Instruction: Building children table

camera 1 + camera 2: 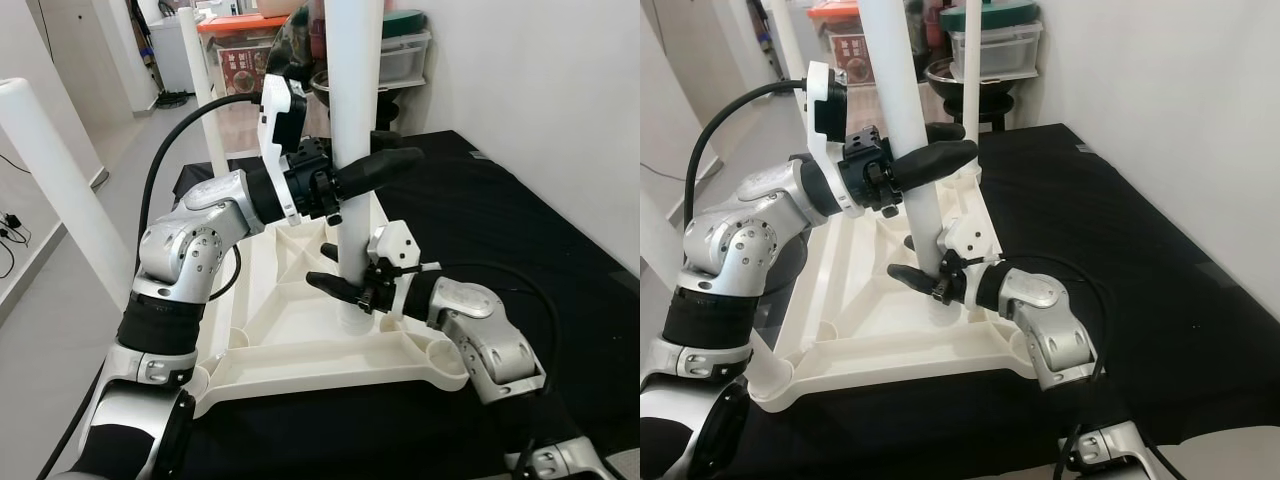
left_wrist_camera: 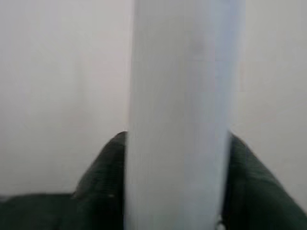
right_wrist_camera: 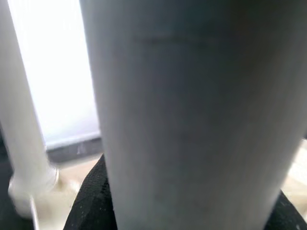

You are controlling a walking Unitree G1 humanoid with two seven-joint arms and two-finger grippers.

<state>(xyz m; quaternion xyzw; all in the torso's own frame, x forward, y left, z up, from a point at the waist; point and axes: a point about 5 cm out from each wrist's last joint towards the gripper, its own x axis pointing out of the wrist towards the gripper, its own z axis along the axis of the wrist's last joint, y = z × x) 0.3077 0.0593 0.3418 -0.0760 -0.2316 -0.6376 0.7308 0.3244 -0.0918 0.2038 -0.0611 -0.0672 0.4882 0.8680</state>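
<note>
Your white table top [image 1: 300,345] lies upside down on the black mat [image 1: 520,230]. One white leg [image 1: 355,150] stands upright near its front edge. You have both grippers clamped on that leg: left gripper [image 1: 375,170] high up, right gripper [image 1: 335,270] low near the base. Three more legs counted: one [image 1: 60,190] at near left, two [image 1: 200,85] at the far corners. Storage bins [image 1: 995,45] beyond.

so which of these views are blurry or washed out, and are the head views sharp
Both eye views are sharp and evenly lit: the left gripper and right gripper read clearly around the white table leg. Left wrist view: the leg is soft, out of focus. Right wrist view: the leg is blurred, with blown-out brightness behind it.
</note>
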